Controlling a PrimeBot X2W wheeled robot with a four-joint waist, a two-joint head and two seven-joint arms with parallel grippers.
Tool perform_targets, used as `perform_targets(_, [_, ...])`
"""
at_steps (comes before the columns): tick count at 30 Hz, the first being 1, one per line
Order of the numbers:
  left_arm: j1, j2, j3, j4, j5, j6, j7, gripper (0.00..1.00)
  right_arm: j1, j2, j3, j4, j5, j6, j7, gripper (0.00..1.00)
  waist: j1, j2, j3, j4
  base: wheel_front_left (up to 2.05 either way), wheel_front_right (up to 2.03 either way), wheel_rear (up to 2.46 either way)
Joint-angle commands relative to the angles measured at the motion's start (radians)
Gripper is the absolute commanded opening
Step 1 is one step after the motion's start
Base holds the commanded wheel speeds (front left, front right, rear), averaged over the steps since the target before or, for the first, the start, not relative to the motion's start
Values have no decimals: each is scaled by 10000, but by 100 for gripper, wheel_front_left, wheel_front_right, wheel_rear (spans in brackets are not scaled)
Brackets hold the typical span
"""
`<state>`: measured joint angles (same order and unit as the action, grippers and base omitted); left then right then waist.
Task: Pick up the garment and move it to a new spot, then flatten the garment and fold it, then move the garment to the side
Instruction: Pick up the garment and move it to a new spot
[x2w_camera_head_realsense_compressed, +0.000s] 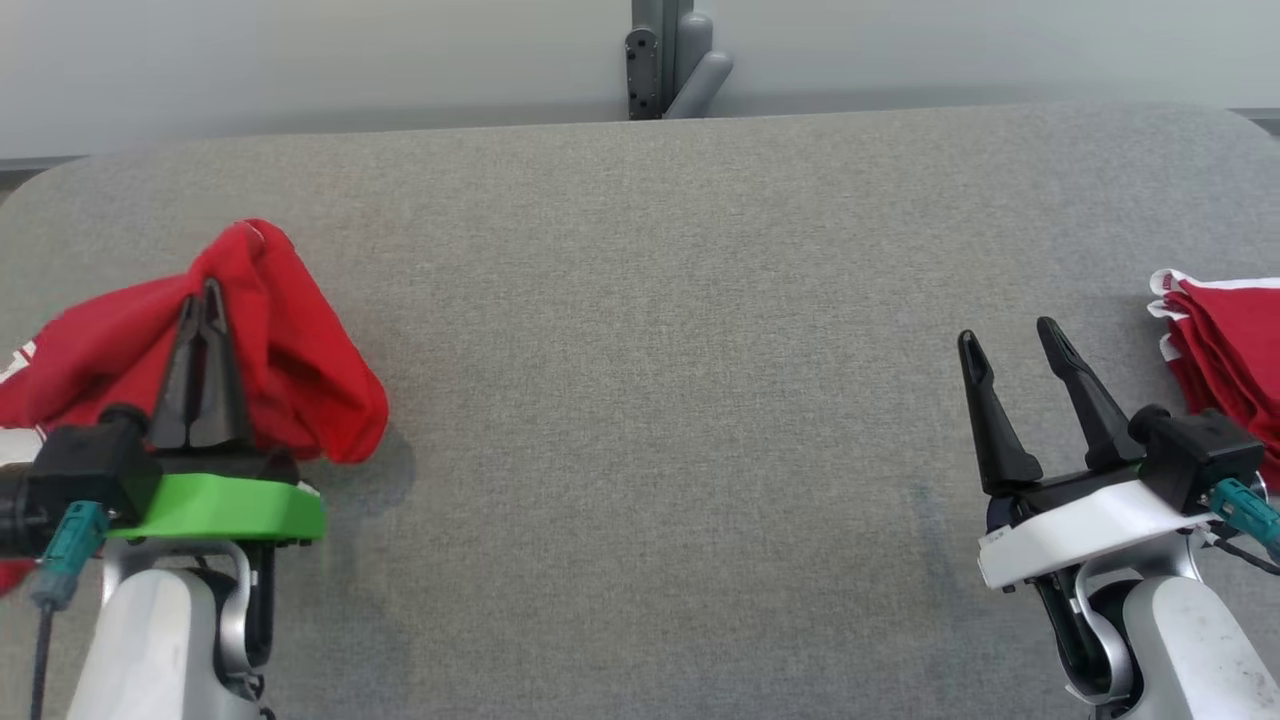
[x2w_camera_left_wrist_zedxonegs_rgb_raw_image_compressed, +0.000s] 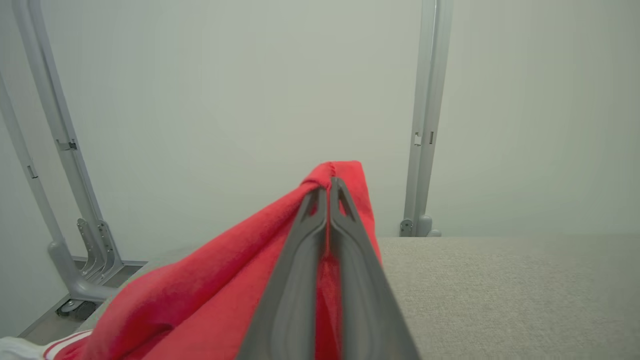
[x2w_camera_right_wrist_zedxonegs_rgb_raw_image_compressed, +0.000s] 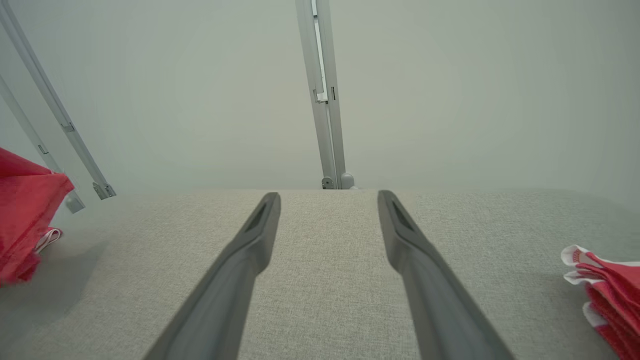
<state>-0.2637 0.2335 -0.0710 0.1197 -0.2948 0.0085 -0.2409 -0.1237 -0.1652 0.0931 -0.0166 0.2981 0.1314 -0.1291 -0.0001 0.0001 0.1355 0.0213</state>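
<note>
Nearest on the left, the left gripper (x2w_camera_head_realsense_compressed: 201, 295) has its two fingers pressed together on a fold of the red garment (x2w_camera_head_realsense_compressed: 290, 370). In the left wrist view the cloth shows in the thin seam between the fingers and peaks just past their tips (x2w_camera_left_wrist_zedxonegs_rgb_raw_image_compressed: 327, 181).

From that pinched peak the garment (x2w_camera_left_wrist_zedxonegs_rgb_raw_image_compressed: 210, 280) falls away in bunched folds. Its long axis runs roughly left to right over the left end of the desk (x2w_camera_head_realsense_compressed: 650, 350), from the head view's left edge to a rounded lobe hanging right of the gripper. It throws a shadow on the desk under that lobe. I cannot tell whether its lower edge touches the desk. White trim with red stripes shows at its left end; the marks there are too small to read.

Nearest on the right, the right gripper (x2w_camera_head_realsense_compressed: 1008, 335) is spread wide and holds nothing, and bare desk shows between its fingers (x2w_camera_right_wrist_zedxonegs_rgb_raw_image_compressed: 328, 196). From the right wrist view the garment (x2w_camera_right_wrist_zedxonegs_rgb_raw_image_compressed: 25, 215) hangs at the far left.

Just right of this gripper, apart from it, lies a stack (x2w_camera_head_realsense_compressed: 1225, 350) of folded red cloth with white edges at the desk's right edge. The small print on one white corner (x2w_camera_right_wrist_zedxonegs_rgb_raw_image_compressed: 575, 256) is unreadable.

Beyond the desk's far edge stands a grey post (x2w_camera_head_realsense_compressed: 665, 60) against a pale wall (x2w_camera_head_realsense_compressed: 300, 60).
</note>
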Motion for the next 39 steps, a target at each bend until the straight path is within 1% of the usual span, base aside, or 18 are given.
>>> perform_targets(1, [88, -106, -142, -184, 141, -32, 56, 0, 71, 20, -14, -45, 70, -13, -12, 100, 1, -1, -121, -318, 0, 0, 0])
perform_targets(3, [55, -256, -350, -282, 147, -34, 144, 0, -50, 34, 42, -70, 51, -13, -20, 100, 1, -1, -50, -541, 0, 0, 0])
perform_targets(4, [55, -256, -350, -282, 147, -34, 144, 0, -50, 34, 42, -70, 51, -13, -20, 100, 1, -1, -50, -541, 0, 0, 0])
perform_targets(8, [-243, -576, -765, -216, 136, -84, 276, 0, -425, 85, 258, 6, 112, -13, -106, 100, 1, -1, 178, -1287, 0, 0, 0])
perform_targets(11, [-617, -714, -1093, 99, 219, -236, 405, 0, -805, 62, 373, 219, 224, -14, -255, 100, 1, -1, 404, -1900, 0, 0, 0])
perform_targets(13, [-935, -810, -1403, 445, 303, -371, 529, 0, -1079, 47, 447, 429, 267, -14, -315, 100, 1, -1, 610, -2263, 0, 0, 0])
perform_targets(16, [-1512, -925, -1693, 973, 416, -463, 689, 0, -1483, 113, 608, 698, 383, -14, -500, 100, 1, -1, 1018, -2801, 0, 0, 0])
perform_targets(23, [-2588, -1288, -2254, 2750, 450, -682, 868, 0, -1989, 325, 909, 1300, 684, -13, -989, 100, 1, -1, 1912, -3758, 0, 0, 0])
perform_targets(27, [-2975, -1451, -2576, 3860, 444, -786, 875, 0, -2181, 432, 1050, 1601, 819, -13, -1186, 100, 1, -1, 2257, -4127, 0, 0, 0])
perform_targets(34, [-3510, -1655, -2811, 5560, 185, -844, 572, 0, -2288, 521, 1198, 1978, 983, -13, -1356, 100, 1, -1, 2408, -4312, 0, 0, 0])
perform_targets(35, [-3568, -1675, -2819, 5709, 183, -752, 474, 48, -2276, 517, 1190, 2058, 991, -13, -1359, 100, 1, -1, 2378, -4281, 0, 0, 0])
perform_targets(36, [-3604, -1695, -2844, 5809, 160, -705, 359, 100, -2259, 482, 1208, 2143, 964, -13, -1366, 100, 1, -1, 2334, -4234, 0, 0, 0])
perform_targets(39, [-3618, -1742, -2952, 5902, 68, -611, 74, 100, -2278, 414, 1178, 2294, 892, -13, -1366, 100, 1, -1, 2138, -4035, 0, 0, 0])
